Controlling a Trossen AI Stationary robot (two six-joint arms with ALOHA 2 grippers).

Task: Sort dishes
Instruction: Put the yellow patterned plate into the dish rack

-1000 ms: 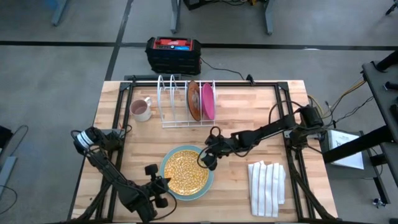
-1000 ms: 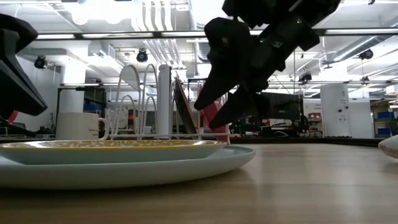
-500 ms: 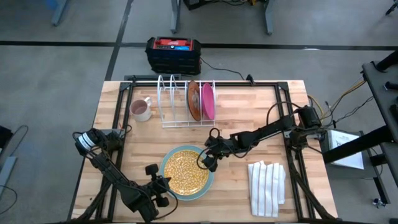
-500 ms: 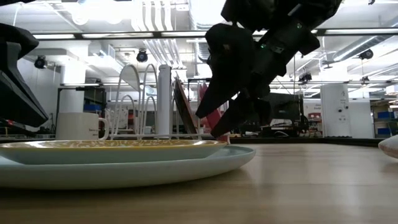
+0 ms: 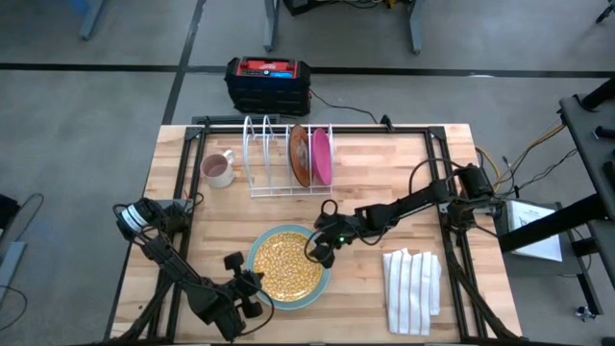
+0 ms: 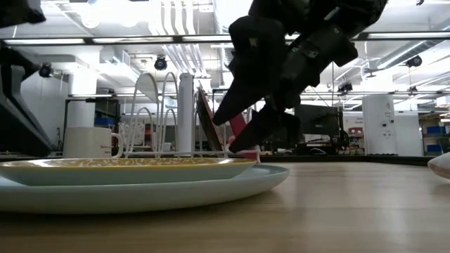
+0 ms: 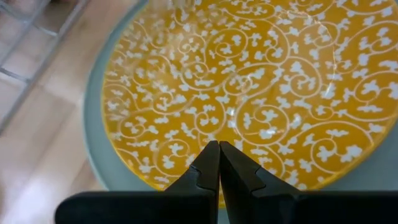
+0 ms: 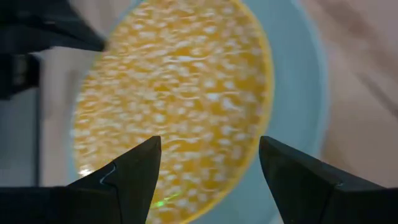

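Plates on table: I see yellow plate (image 5: 285,264) stacked on teal plate (image 5: 321,282), front centre.
Rack (image 5: 261,146): holds orange plate (image 5: 300,156) and pink plate (image 5: 322,157) upright.
Right gripper (image 5: 320,250): fingers spread wide above the stack's right rim, holding nothing.
Left gripper (image 5: 252,282): clenched, empty, at the stack's left rim.

Your tabletop (image 5: 384,173): light wood planks, dark frame along edges. Directly on it: white wire dish rack (image 5: 274,159) near far edge; white mug (image 5: 218,169) just beside rack; pale teal-blue plate (image 5: 322,281) near front centre, flat on wood; white striped folded cloth (image 5: 413,289) near plate, apart from it.
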